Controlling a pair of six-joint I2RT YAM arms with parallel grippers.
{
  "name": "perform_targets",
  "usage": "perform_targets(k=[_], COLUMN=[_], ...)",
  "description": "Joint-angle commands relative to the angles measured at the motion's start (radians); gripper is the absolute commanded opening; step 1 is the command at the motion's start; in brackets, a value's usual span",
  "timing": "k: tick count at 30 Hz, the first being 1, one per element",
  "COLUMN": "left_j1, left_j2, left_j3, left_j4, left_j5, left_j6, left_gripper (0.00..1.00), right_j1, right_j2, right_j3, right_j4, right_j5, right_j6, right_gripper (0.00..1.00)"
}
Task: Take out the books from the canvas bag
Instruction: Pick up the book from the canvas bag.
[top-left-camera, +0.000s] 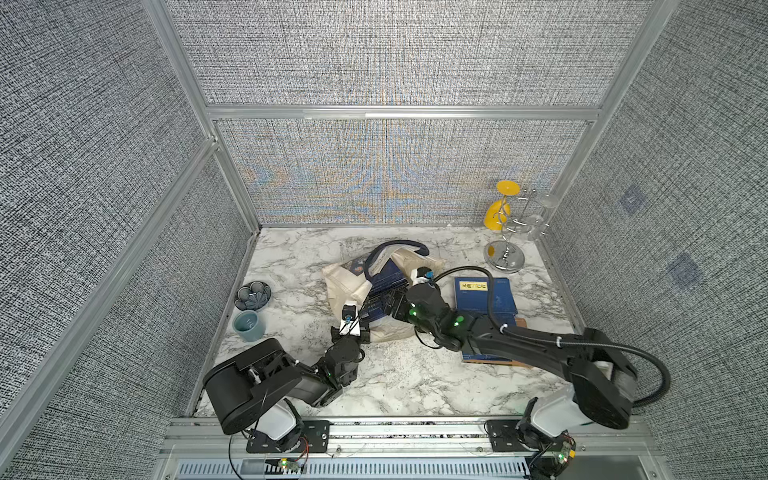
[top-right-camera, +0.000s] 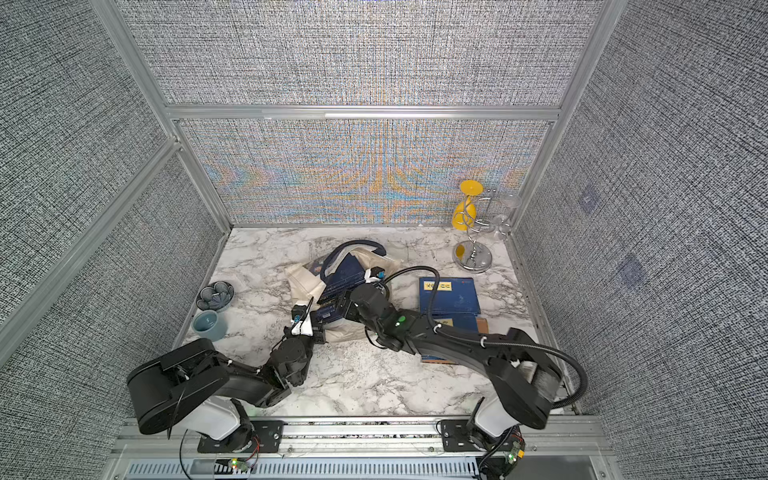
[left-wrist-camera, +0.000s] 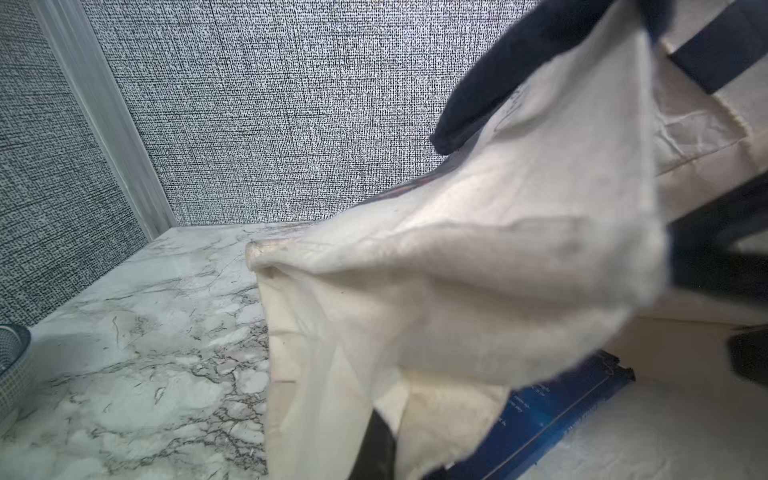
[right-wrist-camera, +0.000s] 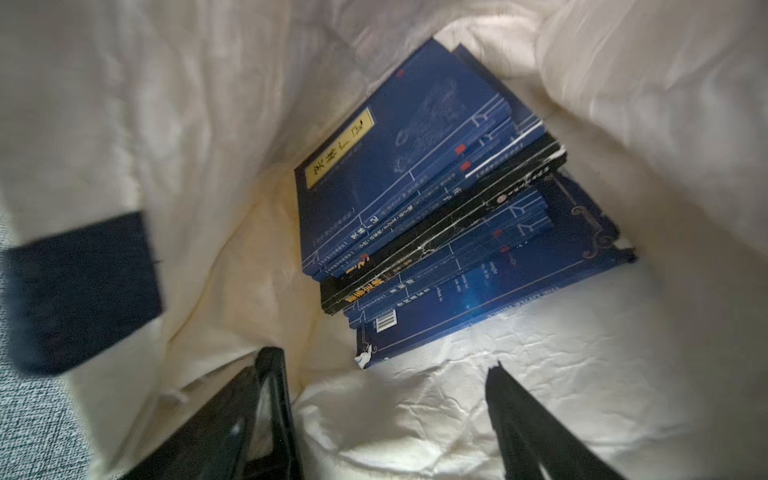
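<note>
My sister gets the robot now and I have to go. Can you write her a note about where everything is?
Hands: the left gripper is shut, apparently pinching the rim of the canvas bag to hold its mouth up. The right gripper is open and empty, pointing into the bag's mouth.
Things: a stack of books lies inside the bag. The removed books lie on the table, on the right arm's side of the bag.
Done: a few books are out.
Left: grip the stack's books and lift them out, one by one.
</note>
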Motion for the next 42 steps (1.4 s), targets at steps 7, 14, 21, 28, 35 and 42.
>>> perform_targets(k=[7, 14, 21, 28, 35, 42], left_j1=[0.0, 0.0, 0.0, 0.0, 0.0, 0.0], left_j2=[-0.004, -0.023, -0.027, -0.033, -0.032, -0.026], left_j3=[0.011, 0.007, 0.008, 0.006, 0.005, 0.007], left_j4=[0.063, 0.063, 0.063, 0.063, 0.063, 0.064], left_j5=[0.033, 0.041, 0.05, 0.058, 0.077, 0.08], left_j6=[0.029, 0.032, 0.031, 0.029, 0.022, 0.018], left_gripper=[0.0, 0.0, 0.0, 0.0, 0.0, 0.0], right_j1=[-0.012, -0.049, -0.073, -0.086, -0.094, -0.095], right_j2=[0.211, 0.299, 0.358, 0.398, 0.426, 0.398], right_j3=[0.109, 0.135, 0.151, 0.167, 0.14, 0.085], right_j4=[0.098, 0.169, 0.199, 0.278, 0.419, 0.51], right_j5=[-0.021, -0.017, 0.011, 0.043, 0.026, -0.016], right_j6=[0.085, 0.12, 0.151, 0.114, 0.057, 0.088], right_gripper=[0.75, 0.55, 0.53, 0.44, 0.35, 0.19])
